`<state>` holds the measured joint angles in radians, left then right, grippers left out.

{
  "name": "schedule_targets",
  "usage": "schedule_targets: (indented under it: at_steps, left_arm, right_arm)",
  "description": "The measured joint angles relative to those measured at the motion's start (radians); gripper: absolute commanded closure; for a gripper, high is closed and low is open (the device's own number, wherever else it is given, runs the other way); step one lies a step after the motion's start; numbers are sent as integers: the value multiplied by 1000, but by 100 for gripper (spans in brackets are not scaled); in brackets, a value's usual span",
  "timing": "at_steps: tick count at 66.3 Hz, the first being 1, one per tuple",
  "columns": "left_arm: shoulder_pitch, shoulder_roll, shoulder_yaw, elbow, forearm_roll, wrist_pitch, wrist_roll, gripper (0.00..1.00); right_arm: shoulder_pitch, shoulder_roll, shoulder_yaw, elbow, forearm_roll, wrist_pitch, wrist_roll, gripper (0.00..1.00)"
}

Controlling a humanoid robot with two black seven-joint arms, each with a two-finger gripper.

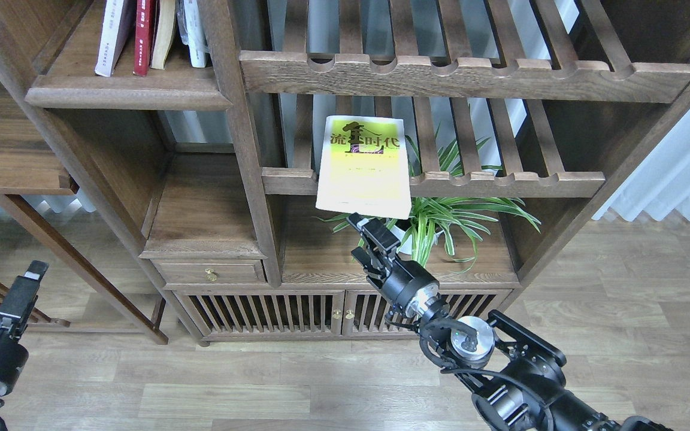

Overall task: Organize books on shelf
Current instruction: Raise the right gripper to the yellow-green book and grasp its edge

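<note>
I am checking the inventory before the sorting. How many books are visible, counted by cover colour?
White or cream books: 3, upright on the solid shelf.
Dark red book: 1, upright there.
Yellow-green book: 1, flat on the slatted rack.
Total: 5

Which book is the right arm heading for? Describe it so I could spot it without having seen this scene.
Find the lower slatted rack with the scalloped front rail, above the potted plant. Lying flat on its left end, overhanging the rail, is the yellow-green book, with the right gripper just below it. Unlike the upright books at top left, it bears large black Chinese characters.
</note>
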<state>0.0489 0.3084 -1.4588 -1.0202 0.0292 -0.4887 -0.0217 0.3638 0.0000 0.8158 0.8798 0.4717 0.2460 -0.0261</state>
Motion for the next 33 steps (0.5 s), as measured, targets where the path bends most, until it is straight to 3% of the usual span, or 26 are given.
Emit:
schedule_targets:
  at_steps: [33]
  left_arm:
    - [1, 13, -8, -6, -2, 0, 0, 0]
  right_arm:
    - [73, 0, 2, -64, 62, -16, -2, 4]
